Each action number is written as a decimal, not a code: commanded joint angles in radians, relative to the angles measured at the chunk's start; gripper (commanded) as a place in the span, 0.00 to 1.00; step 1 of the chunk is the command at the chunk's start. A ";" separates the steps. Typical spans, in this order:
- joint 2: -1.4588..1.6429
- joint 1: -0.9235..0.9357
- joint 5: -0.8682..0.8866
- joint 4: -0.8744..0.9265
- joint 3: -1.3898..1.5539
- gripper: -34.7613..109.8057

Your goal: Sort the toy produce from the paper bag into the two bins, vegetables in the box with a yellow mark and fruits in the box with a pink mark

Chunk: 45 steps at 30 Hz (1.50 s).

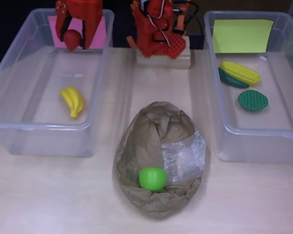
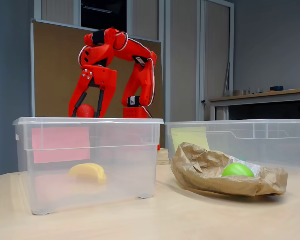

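Red plastic fingers of the gripper (image 1: 73, 36) pinch a small round red toy fruit (image 1: 72, 37), holding it above the far end of the clear plastic bin with the pink paper mark (image 1: 19, 73); in the fixed view the fruit (image 2: 85, 110) hangs just over that bin's rim (image 2: 90, 121), so it reads as a fruit brought to its proper box and not yet let go. Inside this bin, nearer the middle of its floor, lies a yellow toy banana (image 1: 73, 101), well apart from the spot under the fruit, so a drop there should land on bare plastic. The bin's walls stand on either side of the gripper with room to spare, though the far wall with the pink mark is close behind it. To the right of this bin in the overhead view sits the crumpled brown paper bag (image 1: 158, 161), lying open, with a bright green round toy (image 1: 152, 179) waiting in its mouth. Further right of the pink-marked bin, beyond the bag, the clear plastic bin with the yellow paper mark (image 1: 283, 78) holds a yellow toy corn cob (image 1: 240, 72), a dark green long vegetable (image 1: 232, 80) touching it, and a green bumpy oval piece (image 1: 253, 100) just beside them.
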 commanded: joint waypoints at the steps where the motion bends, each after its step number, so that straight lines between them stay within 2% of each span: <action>1: 0.021 0.032 0.026 -0.026 0.032 0.46; 7: 0.029 0.037 0.032 -0.074 0.080 0.52; 15: 0.103 -0.052 0.011 -0.080 0.051 0.49; 21: 0.172 -0.261 -0.103 -0.058 -0.095 0.46; 27: 0.160 -0.592 -0.160 -0.192 -0.176 0.44; 34: -0.120 -0.885 -0.158 -0.313 -0.195 0.44; 45: -0.634 -1.109 -0.005 -0.443 -0.460 0.47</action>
